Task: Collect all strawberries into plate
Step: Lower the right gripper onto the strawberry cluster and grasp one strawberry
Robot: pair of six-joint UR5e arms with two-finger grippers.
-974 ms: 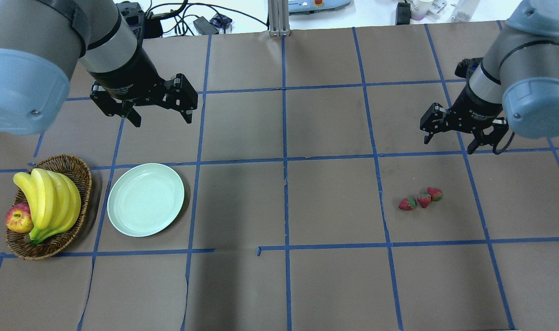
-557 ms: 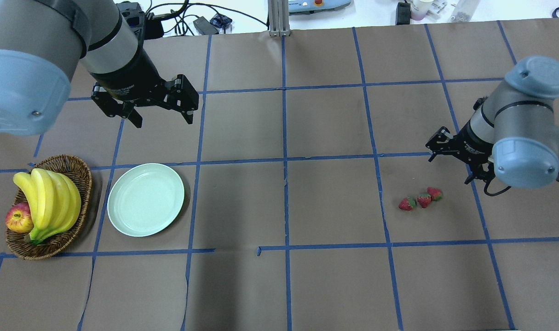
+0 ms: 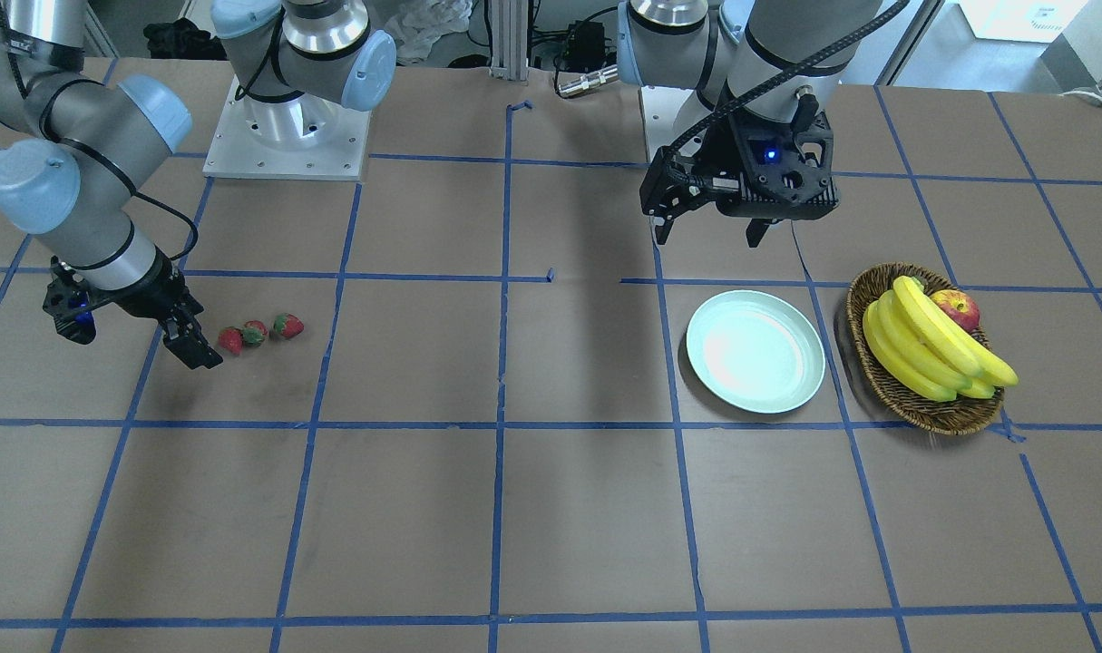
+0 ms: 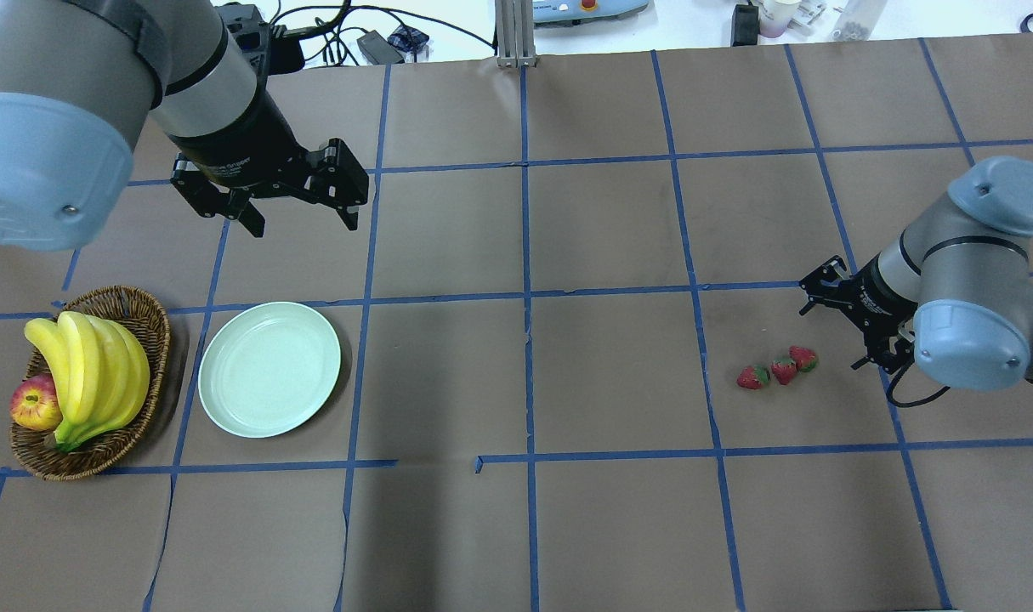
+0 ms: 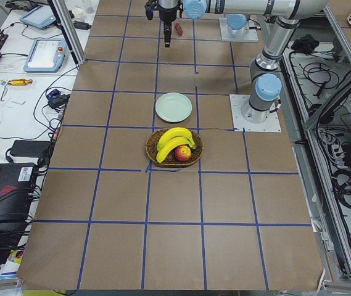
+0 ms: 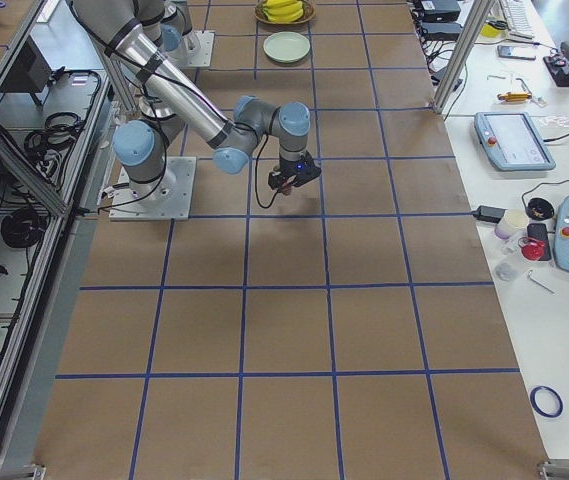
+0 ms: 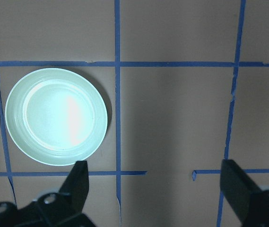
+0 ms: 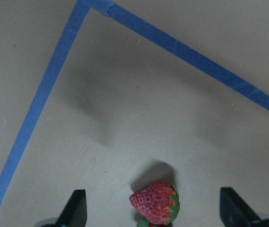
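Three small red strawberries lie in a row on the brown table at the right; they also show in the front view. My right gripper is open and low, just right of the row. In the right wrist view one strawberry lies between the two fingers at the bottom edge. The pale green plate sits empty at the left, also in the left wrist view. My left gripper is open and empty, held high beyond the plate.
A wicker basket with bananas and an apple stands left of the plate. Blue tape lines grid the table. Cables and boxes lie beyond the far edge.
My right gripper has moved toward the near side and down, ending beside the strawberries. The left arm, plate and strawberries have not moved.
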